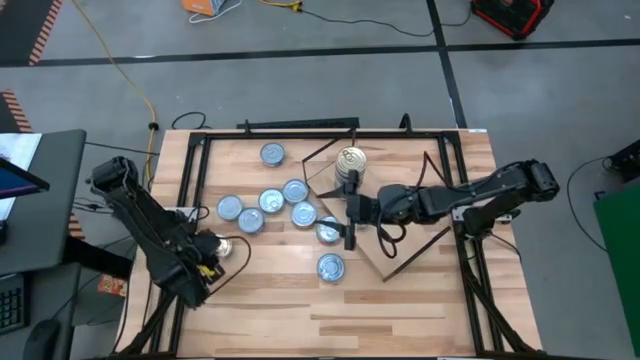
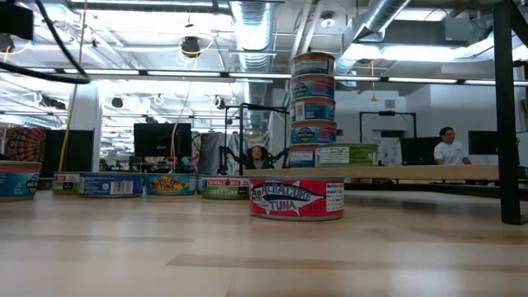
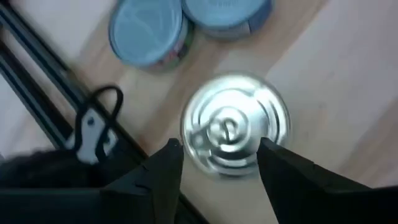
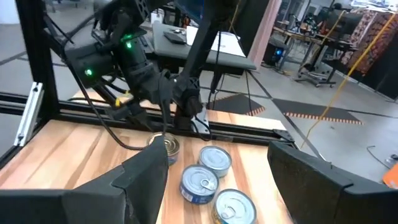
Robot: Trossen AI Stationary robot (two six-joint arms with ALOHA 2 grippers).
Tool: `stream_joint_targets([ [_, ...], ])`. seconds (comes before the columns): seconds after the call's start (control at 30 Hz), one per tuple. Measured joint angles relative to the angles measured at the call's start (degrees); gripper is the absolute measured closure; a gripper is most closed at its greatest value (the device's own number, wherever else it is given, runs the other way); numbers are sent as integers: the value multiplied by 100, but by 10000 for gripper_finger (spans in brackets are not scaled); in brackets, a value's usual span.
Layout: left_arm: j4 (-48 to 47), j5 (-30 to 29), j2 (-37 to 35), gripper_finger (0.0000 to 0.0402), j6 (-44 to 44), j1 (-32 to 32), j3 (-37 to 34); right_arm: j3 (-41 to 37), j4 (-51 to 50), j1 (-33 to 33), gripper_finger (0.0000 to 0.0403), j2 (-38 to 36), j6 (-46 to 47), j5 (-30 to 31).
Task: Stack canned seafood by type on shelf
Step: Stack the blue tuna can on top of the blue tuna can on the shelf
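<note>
Left wrist view: left gripper [image 3: 217, 163] jaws partly open, above a tin [image 3: 235, 124] lying lid-up on the table [image 3: 336, 93]; no contact, no grip. Round tin, no long axis. Left arm far nearer. Right gripper [image 1: 350, 208] partly open, empty, beside the shelf [image 1: 420, 172] stack [image 1: 351, 159]. Loose tins [image 1: 272, 200] mid-table. Low view shows neither gripper

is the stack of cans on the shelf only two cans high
No, in the low view the stack on the shelf rises about five cans high.
</note>
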Motion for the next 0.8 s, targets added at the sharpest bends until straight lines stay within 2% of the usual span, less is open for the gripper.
stream_joint_targets([
  [0.13,229,-201,218,211,640,276,-226,0,92,-76,101,0,7,-300],
  [0.37,1624,-310,558,212,1941,795,-617,0,-397,-52,101,-127,54,-329],
  [0.57,3077,-1339,606,212,2963,1081,-630,0,-786,45,101,-426,377,-331],
  [0.73,5098,-2378,631,212,4907,1380,-676,0,-797,280,101,-424,317,-335],
  [0.8,5659,-2478,609,212,5586,1480,-649,0,-806,350,101,-424,320,-278],
])
